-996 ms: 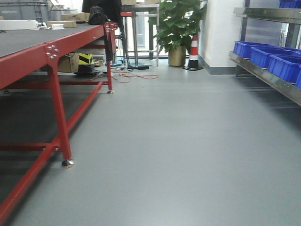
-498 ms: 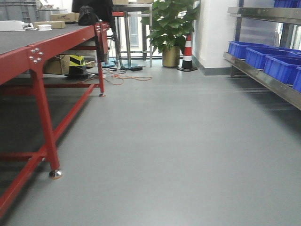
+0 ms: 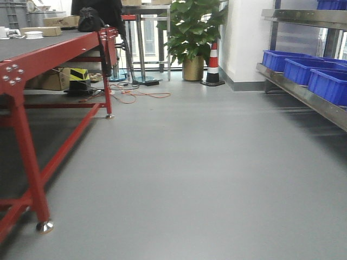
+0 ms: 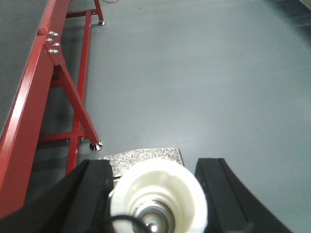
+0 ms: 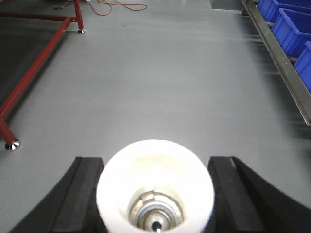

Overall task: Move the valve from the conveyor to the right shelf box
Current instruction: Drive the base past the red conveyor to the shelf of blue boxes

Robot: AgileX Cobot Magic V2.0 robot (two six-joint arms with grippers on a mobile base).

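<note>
Front view: the conveyor [image 3: 59, 47] runs along the left, a dark belt on red legs, one steel foot resting on the grey floor [image 3: 195, 173]; cardboard boxes [image 3: 59, 21] and a few small white items sit at the belt's far end, too small to tell apart; a shelf [image 3: 303, 93] lines the right side and carries blue boxes [image 3: 328, 84] in a row; a potted plant [image 3: 190, 32] and a striped traffic cone [image 3: 213, 65] stand by the far wall; an orange cable [image 3: 142, 96] lies loose on the floor near the conveyor's far leg.

Left wrist view: the left gripper [image 4: 155, 165] points out over the floor, just beside the conveyor's red rail; its black fingers [image 4: 92, 194] are clenched on the left valve [image 4: 158, 194], seen end-on as a white ring around a silvery metal core; a speckled silvery plate [image 4: 146, 154] shows just past the valve.

Right wrist view: the right gripper [image 5: 155, 160] hangs over open floor, with the conveyor's red legs off to its left and the blue boxes at the upper right; its black fingers [image 5: 87, 194] press both sides of the right valve [image 5: 155, 179], whose white rim and metal centre face the camera; each valve sits in a claw above the floor, off the belt.
</note>
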